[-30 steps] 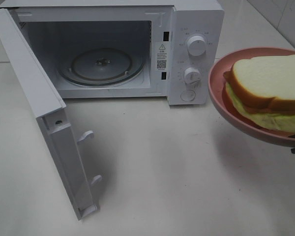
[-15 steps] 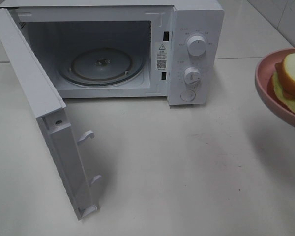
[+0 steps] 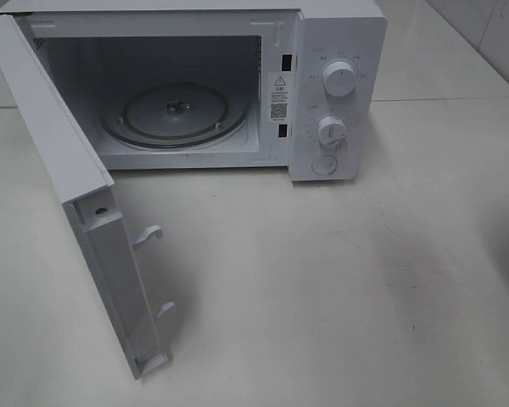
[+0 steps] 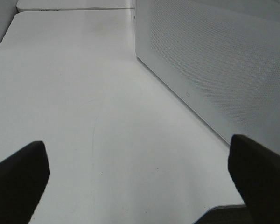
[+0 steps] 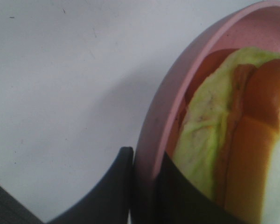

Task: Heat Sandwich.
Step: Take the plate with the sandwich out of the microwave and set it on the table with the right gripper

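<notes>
Here, leafy brown-crusted sandwich [image 5: 233, 140]

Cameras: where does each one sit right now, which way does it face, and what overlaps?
Exterior high: mounted above, looking down at the open microwave and table; no arm shows.
Left wrist: low over the table, facing the microwave door; open left claw frames it.
Right wrist: facing the pink plate and sandwich; right claw pinches the rim.
Shared: the door; the plate's edge.
</notes>
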Available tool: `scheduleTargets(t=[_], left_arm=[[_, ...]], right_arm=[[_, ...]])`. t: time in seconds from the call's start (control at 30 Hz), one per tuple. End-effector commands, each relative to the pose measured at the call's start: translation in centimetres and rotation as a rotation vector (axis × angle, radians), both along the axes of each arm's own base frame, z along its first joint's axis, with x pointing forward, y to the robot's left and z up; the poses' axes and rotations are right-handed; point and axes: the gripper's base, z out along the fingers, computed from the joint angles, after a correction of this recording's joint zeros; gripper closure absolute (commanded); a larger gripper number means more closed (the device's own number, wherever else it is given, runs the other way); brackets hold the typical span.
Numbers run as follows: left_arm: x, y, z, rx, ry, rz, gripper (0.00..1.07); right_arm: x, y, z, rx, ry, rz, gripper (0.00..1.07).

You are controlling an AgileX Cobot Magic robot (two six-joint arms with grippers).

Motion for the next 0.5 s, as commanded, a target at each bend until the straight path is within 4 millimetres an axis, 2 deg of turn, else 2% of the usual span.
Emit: scheduleTargets(t=[0.03, 0.5], left_arm=[[-0.24, -0.01, 0.08, 0.001, -0.027, 0.005, 0.09], [-0.24, -0.01, 0.08, 0.001, -0.027, 0.005, 0.09]], right_arm=[[-0.01, -0.51, 0.35, -0.005, -0.029, -0.066, 1.04], [-0.26, -0.84, 0.27, 0.077, -0.046, -0.234, 1.07]])
